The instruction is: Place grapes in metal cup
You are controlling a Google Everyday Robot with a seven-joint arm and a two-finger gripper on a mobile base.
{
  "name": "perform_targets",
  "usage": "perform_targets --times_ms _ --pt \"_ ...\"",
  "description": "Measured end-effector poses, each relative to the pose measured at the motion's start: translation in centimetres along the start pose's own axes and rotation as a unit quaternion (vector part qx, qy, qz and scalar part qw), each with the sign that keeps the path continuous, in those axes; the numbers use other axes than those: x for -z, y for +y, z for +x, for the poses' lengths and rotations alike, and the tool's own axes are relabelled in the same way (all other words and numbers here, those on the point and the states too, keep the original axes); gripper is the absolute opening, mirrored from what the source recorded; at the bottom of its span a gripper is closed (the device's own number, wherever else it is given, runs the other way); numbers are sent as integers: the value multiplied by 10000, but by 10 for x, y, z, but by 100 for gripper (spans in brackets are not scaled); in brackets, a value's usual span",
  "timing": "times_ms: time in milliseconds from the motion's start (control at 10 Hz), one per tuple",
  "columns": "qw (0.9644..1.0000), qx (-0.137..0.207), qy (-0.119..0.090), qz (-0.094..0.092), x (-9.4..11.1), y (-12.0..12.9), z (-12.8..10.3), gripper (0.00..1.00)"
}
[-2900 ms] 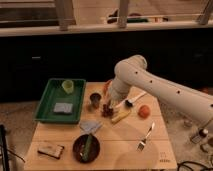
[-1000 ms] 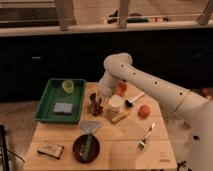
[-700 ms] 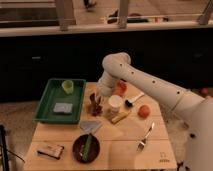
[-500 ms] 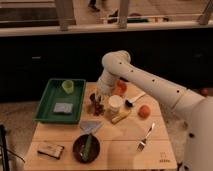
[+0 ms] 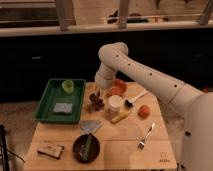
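Note:
My gripper (image 5: 98, 94) hangs from the white arm at the table's back left, right of the green tray. It is shut on the grapes (image 5: 97, 103), a dark reddish-brown bunch directly under it. The grapes sit at the mouth of the metal cup (image 5: 93, 107), a short grey tumbler that they and the gripper largely hide. I cannot tell whether the bunch rests in the cup or hangs just above it.
A white cylindrical container (image 5: 115, 103) stands just right of the cup, with a red bowl (image 5: 118, 89) behind it. The green tray (image 5: 47, 102) holds a yellow-green cup (image 5: 67, 86) and a grey sponge (image 5: 62, 107). An orange-red fruit (image 5: 144, 111), a fork (image 5: 146, 137), a dark bowl (image 5: 86, 148) and a grey cloth (image 5: 90, 126) lie nearer.
Since 2.9 s ago the gripper has carried the grapes left, from beside the white container to over the metal cup. Over the last second it has kept moving.

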Motion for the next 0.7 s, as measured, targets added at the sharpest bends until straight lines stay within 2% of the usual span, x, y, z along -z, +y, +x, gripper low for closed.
perform_targets --times_ms 700 --pt "9995 172 264 48 35 -24 8 0"
